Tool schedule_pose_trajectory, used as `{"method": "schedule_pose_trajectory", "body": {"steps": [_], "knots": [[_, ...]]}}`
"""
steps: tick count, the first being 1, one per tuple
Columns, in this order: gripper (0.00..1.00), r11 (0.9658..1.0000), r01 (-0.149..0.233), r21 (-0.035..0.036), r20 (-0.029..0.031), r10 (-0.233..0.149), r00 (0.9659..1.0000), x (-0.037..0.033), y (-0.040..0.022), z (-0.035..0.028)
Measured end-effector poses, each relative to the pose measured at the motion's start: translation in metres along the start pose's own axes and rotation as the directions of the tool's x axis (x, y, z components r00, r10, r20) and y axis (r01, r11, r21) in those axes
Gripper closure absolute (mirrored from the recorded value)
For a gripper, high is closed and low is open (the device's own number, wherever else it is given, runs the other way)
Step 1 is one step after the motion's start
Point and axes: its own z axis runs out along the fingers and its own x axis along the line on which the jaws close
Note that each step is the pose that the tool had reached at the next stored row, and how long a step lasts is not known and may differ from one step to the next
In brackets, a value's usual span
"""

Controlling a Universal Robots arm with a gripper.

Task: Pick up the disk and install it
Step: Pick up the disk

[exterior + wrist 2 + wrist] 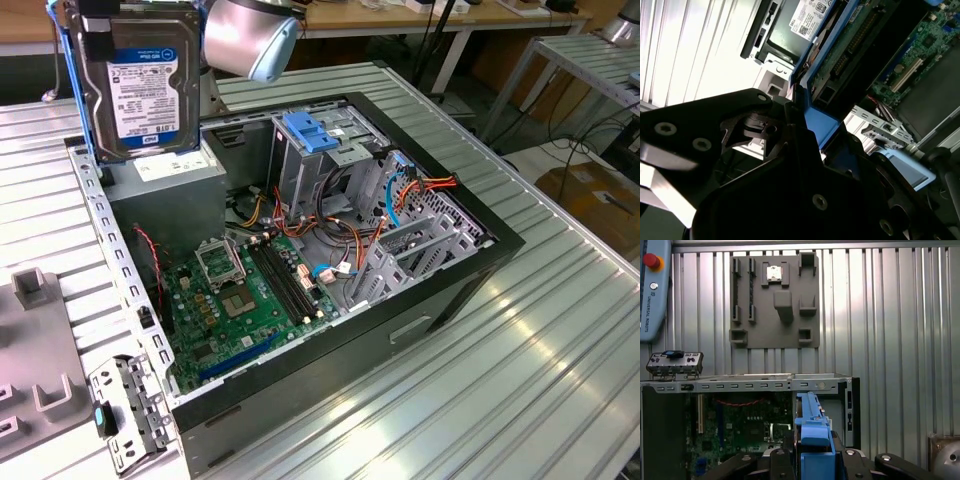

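The disk, silver with a white, blue and black label and blue side rails, hangs upright in the air at the exterior view's upper left. My gripper is shut on its upper end. It hangs above the grey power supply box at the back corner of the open black computer case. In the first wrist view the disk's blue rail runs between my black fingers, with the case below. In the second wrist view the disk's circuit-board side and blue rail show past the gripper.
Inside the case lie a green motherboard, loose coloured cables and a grey drive cage with a blue handle. A grey fixture plate and a small metal bracket sit on the ribbed metal table. A teach pendant lies at the table's edge.
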Motion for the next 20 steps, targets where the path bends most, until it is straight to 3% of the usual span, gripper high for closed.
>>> {"method": "schedule_pose_trajectory", "body": {"steps": [10,13,14,16,20], "knots": [[0.63,1.0000,0.000,0.0001,0.0000,0.000,1.0000,0.0005,-0.0018,0.0000],[0.63,1.0000,0.000,0.0008,0.0009,0.000,1.0000,0.0067,-0.0019,0.0003],[0.63,1.0000,0.000,0.0023,0.0033,0.000,1.0000,0.0118,-0.0021,0.0007],[0.63,1.0000,0.000,0.0074,0.0065,0.000,1.0000,0.0152,-0.0022,0.0013],[0.63,0.9996,-0.001,0.0276,0.0117,0.000,0.9999,0.0180,-0.0022,0.0020]]}}
